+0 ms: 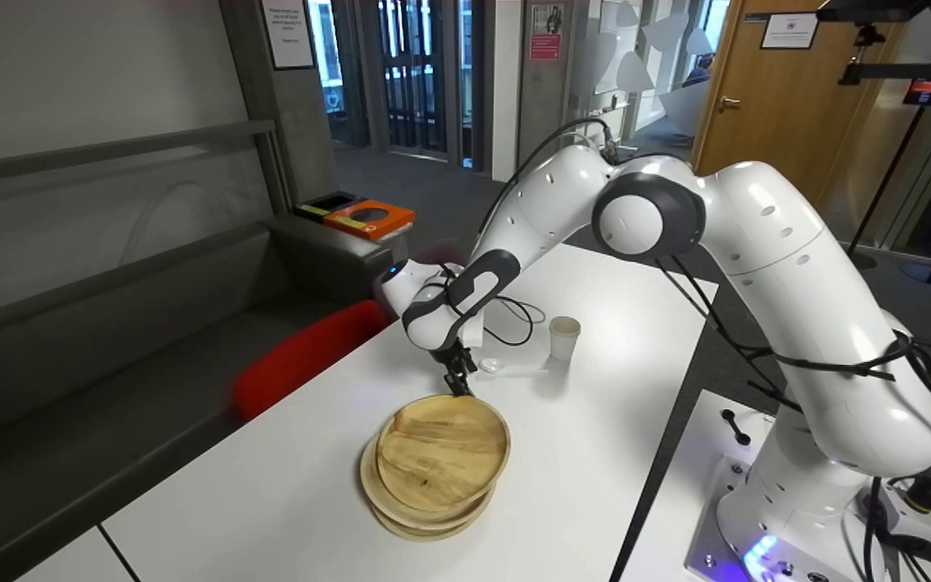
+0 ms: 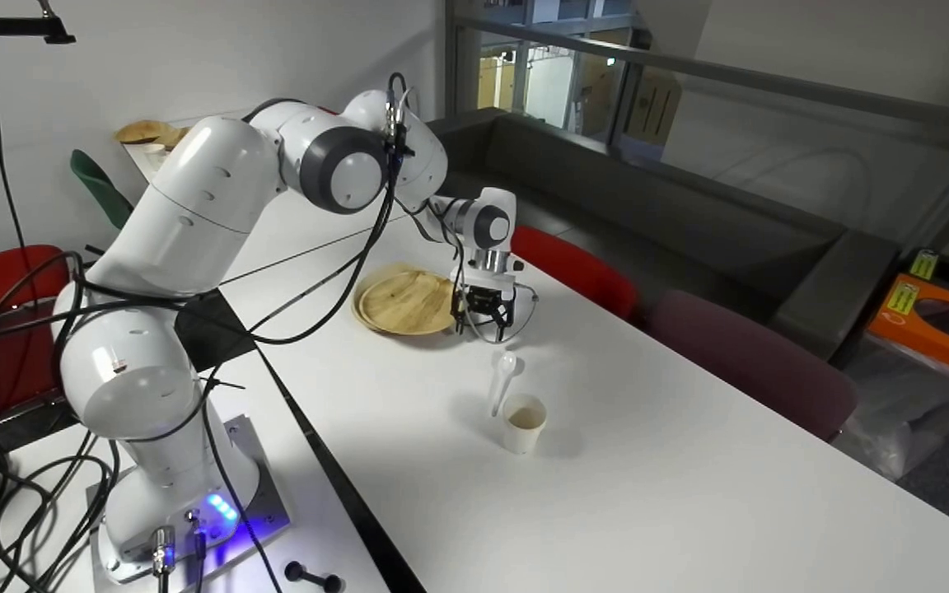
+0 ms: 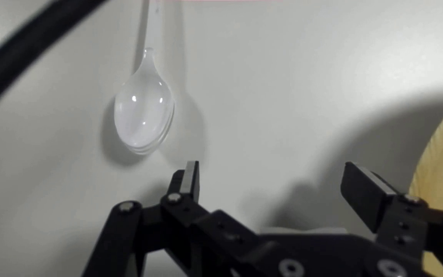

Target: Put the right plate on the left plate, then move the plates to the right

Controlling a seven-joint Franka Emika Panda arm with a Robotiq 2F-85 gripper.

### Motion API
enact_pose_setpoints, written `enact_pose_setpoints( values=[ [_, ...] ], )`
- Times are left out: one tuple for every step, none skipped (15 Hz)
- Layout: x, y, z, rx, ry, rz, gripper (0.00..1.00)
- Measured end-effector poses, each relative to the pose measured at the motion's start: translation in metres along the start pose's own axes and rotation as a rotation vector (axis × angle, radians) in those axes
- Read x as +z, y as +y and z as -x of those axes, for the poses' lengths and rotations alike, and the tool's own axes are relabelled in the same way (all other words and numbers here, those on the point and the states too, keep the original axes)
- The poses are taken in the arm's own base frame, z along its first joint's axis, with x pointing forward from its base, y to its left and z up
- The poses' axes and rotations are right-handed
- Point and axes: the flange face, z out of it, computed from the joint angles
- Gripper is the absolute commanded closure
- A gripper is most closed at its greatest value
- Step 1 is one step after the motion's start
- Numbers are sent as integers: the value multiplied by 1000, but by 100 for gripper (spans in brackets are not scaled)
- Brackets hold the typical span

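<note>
Place: this is looking like an office building's shared lounge or meeting corner, with a lab-like side showing too.
Seating: a long dark sofa [image 1: 110, 372] is running along a wall [image 1: 86, 73], while a red chair [image 1: 308, 356] and a maroon chair [image 2: 750, 362] are standing at one side of a white table [image 1: 579, 453].
Waste: an orange-topped bin [image 1: 368, 229] is standing by the sofa's end.
Signs: a framed notice [image 1: 288, 32] is hanging on a pillar [image 1: 300, 137], and a second notice [image 1: 789, 31] is showing on a wooden door [image 1: 789, 121].
Glazing: glass [image 1: 634, 73] with frosted shapes is closing off a space beyond.
Robot station: a white robot arm [image 1: 797, 250] is standing on a metal base plate [image 1: 708, 543] beside the table.
</note>
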Motion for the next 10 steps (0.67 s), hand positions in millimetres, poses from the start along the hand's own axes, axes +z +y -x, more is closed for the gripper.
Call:
enact_pose_setpoints(
  values=[
    [-4, -4, 2, -10, 11, 2, 0],
    [-9, -8, 6, -22, 22, 5, 0],
    [-15, -13, 10, -33, 34, 9, 0],
    [-21, -17, 15, -45, 46, 13, 0],
    [-28, -22, 20, -59, 54, 16, 0],
    [-34, -28, 26, -76, 59, 19, 0],
    [-39, -33, 32, -98, 61, 21, 0],
    [-43, -38, 37, -120, 62, 21, 0],
    [-46, -43, 42, -141, 64, 17, 0],
    [-47, -47, 46, -159, 65, 9, 0]
  ],
)
